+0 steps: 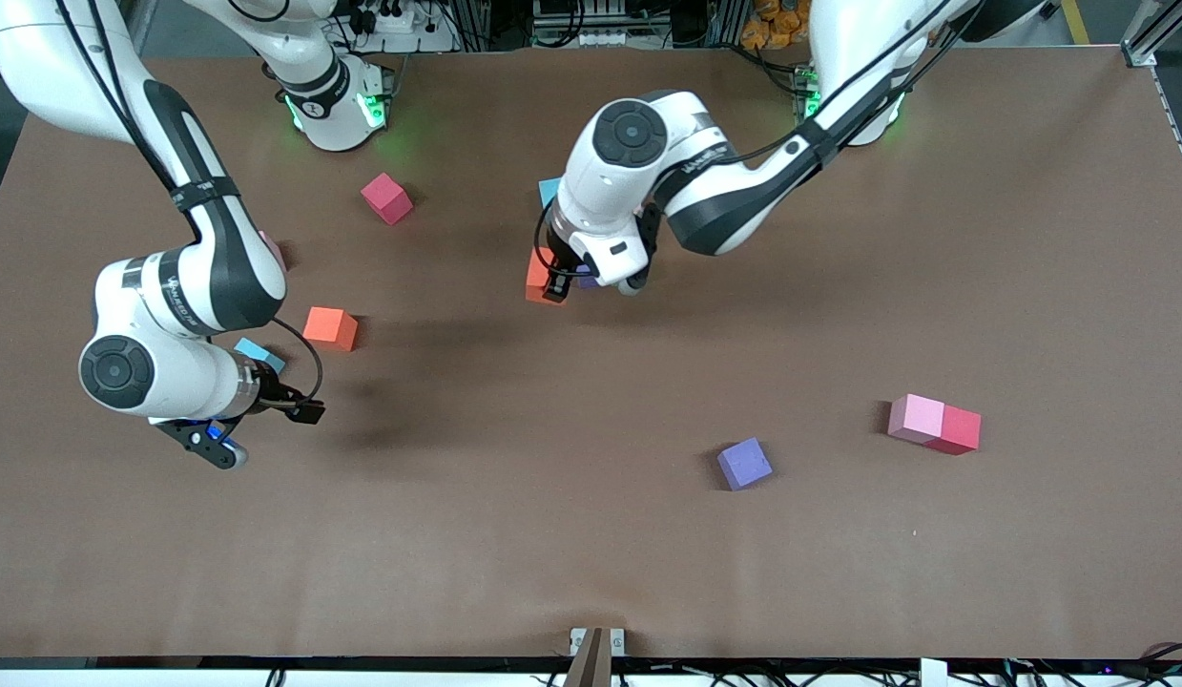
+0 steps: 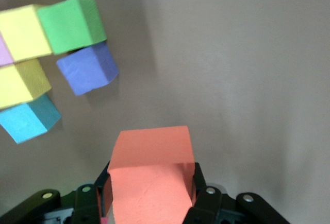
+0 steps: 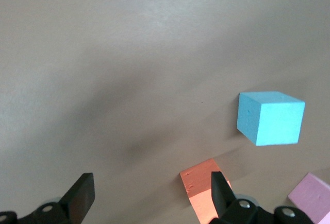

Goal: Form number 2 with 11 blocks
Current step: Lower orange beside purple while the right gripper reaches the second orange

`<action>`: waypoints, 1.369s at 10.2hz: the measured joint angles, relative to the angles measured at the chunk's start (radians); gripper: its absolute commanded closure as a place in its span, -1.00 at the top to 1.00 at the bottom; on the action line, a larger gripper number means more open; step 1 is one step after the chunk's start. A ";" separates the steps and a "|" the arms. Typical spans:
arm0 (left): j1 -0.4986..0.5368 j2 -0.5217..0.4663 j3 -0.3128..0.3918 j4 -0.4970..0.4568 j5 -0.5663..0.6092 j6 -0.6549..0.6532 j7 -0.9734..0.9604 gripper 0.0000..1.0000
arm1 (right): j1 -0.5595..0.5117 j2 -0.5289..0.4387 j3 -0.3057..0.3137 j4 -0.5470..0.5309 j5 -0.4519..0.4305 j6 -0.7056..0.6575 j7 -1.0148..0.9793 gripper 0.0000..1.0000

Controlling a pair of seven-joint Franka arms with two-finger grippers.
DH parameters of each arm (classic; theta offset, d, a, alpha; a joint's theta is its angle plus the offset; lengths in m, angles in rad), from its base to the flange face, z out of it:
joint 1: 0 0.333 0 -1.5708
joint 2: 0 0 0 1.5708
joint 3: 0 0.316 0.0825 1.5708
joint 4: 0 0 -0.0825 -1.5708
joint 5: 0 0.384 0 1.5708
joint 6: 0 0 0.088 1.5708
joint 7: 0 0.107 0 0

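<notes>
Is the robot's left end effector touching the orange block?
Touching. The left wrist view shows the left end effector with its fingers pressed against both sides of the orange foam cube.

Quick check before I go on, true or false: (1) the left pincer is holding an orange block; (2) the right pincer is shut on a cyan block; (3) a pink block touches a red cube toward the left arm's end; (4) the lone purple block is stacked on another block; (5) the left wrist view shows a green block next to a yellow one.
1. True. The left pincer is shut on an orange block.
2. False. The right pincer is open and empty; a cyan block lies on the table.
3. True. The pink block touches the red cube.
4. False. The purple block sits alone on the table.
5. True. The green block adjoins the yellow block.
</notes>
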 measured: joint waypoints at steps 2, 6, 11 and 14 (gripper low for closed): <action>-0.080 0.013 0.037 -0.045 0.056 0.046 -0.144 -0.23 | 0.006 0.002 0.003 0.000 0.017 0.008 -0.108 1.00; -0.113 0.023 0.052 -0.157 0.143 0.162 -0.306 -0.24 | 0.032 0.011 0.005 -0.003 0.102 0.028 -0.284 1.00; -0.159 0.065 0.083 -0.192 0.166 0.210 -0.328 -0.33 | 0.049 0.012 0.002 -0.023 0.099 -0.006 -0.391 1.00; -0.179 0.089 0.103 -0.193 0.166 0.218 -0.328 -0.32 | 0.043 -0.009 0.000 -0.061 0.096 -0.007 -0.484 1.00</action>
